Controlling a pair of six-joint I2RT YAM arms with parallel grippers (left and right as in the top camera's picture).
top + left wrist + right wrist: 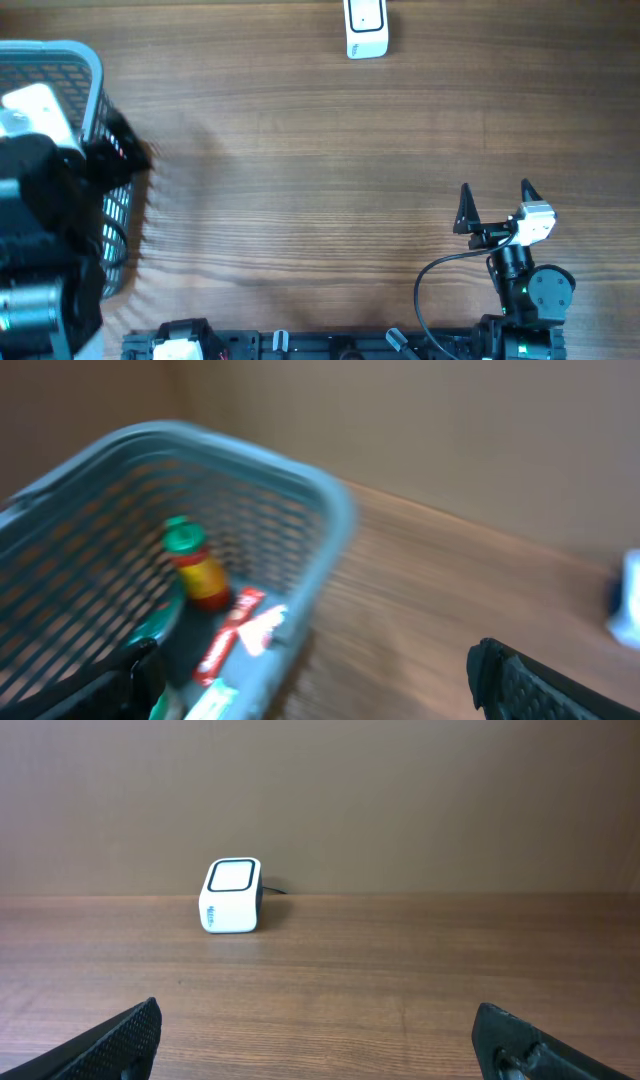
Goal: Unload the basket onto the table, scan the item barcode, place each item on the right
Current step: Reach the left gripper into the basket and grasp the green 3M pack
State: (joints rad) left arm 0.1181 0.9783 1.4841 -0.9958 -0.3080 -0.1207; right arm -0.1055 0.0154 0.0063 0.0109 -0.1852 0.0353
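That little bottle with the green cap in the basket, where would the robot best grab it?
Likely around the body of the bottle just under its green cap, coming straight down through the open top of the basket. It seems to stand roughly upright, and the mesh walls block a sideways approach. Blur hides its exact tilt.

Brown wood grain across the table (300, 150); grey-blue lattice on the left basket (250, 455); white, black-framed far scanner (231, 898); yellow-and-red bottle (200, 578), green cap (182, 536).

Left arm (30, 230), raised high at the near-left, left gripper (315, 670) with jaws spread wide, holding nothing; right arm (520, 275), folded low at the near-right, right gripper (496, 192) likewise wide and unladen.
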